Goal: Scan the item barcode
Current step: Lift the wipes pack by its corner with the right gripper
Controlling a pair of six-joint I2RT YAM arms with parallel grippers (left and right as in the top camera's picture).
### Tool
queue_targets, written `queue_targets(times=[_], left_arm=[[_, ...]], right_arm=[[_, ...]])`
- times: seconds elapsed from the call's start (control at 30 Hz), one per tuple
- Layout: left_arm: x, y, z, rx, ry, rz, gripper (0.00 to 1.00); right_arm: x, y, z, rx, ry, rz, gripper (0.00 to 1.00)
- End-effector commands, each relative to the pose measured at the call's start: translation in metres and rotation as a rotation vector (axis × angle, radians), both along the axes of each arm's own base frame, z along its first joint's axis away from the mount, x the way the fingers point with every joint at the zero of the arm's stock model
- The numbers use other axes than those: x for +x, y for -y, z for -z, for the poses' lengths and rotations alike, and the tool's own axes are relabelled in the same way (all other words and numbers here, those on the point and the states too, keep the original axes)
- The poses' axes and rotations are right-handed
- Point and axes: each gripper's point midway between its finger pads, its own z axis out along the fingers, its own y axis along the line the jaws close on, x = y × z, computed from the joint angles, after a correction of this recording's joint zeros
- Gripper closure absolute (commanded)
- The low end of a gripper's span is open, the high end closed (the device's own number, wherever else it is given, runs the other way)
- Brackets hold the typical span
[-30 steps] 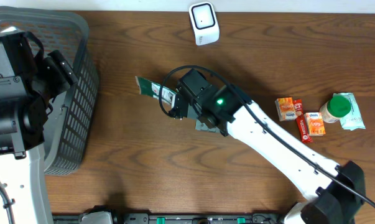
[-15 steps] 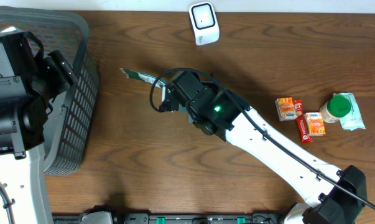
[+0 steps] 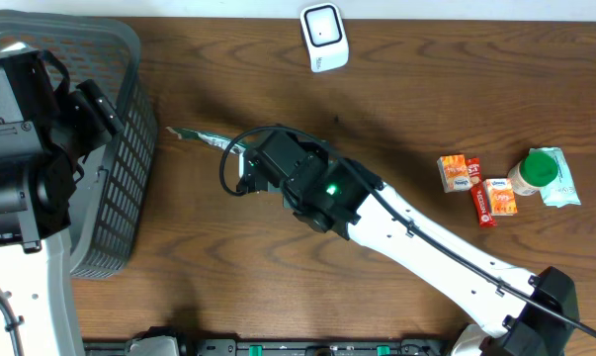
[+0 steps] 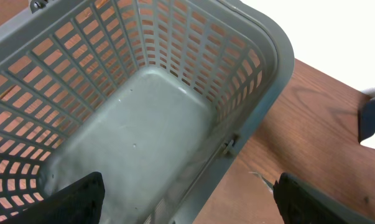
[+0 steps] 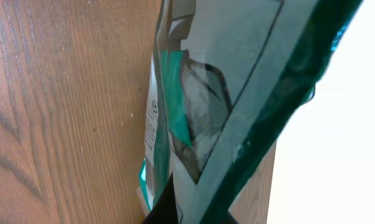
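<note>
Green packet point(image 3: 204, 139) pinched in the right pincer point(image 3: 244, 161), held just beside the grey basket point(image 3: 129, 168).
Its white-and-green print is too blurred to read. It hangs over the wooden counter point(image 3: 426, 89), well apart from the white scanner point(image 3: 324, 37). The left pincer point(image 4: 187, 208) is spread wide over the basket.

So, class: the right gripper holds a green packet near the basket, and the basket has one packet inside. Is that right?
No. The basket is empty, as the left wrist view shows. The right gripper does hold a green packet near it.
</note>
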Motion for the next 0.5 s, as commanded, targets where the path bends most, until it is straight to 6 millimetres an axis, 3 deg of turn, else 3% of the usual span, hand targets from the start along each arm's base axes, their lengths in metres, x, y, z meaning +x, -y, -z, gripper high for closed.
queue_targets(times=[0.0,0.47], left_arm=[[-0.0010,-0.0027,-0.0030,0.006,0.007,-0.012,0.12],[-0.0009,-0.0027,-0.0029,0.006,0.007,-0.012,0.12]], right_arm=[[0.0020,-0.0007,-0.0158,0.025,0.038,0.010,0.99],[0.0054,0.0035,-0.0180,0.008,0.062,0.028,0.99]])
